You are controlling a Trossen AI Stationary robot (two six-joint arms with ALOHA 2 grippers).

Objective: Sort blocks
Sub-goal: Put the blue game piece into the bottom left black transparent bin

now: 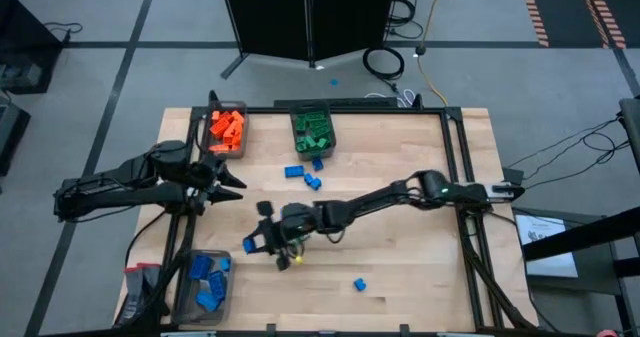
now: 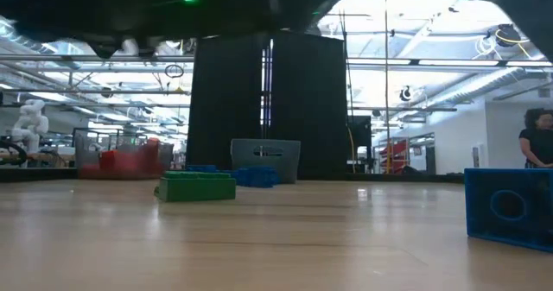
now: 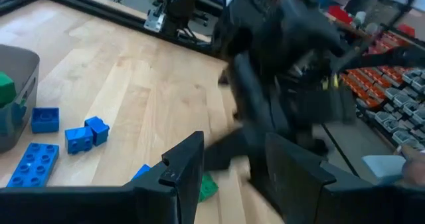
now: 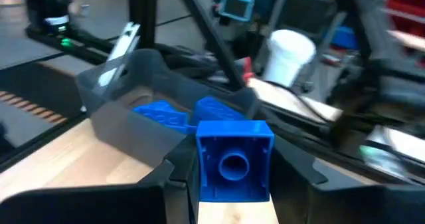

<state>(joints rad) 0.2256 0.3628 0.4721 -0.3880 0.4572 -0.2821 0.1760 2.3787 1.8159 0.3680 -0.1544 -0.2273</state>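
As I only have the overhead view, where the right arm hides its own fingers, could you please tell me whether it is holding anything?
Observer: Yes, the right fingers are shut on a blue brick, its hollow underside facing the wrist camera.
Operator: What lies ahead of it?
Observer: A grey bin with blue bricks inside.
Operator: And the left arm?
Observer: The left fingers stand apart, with nothing held between them.
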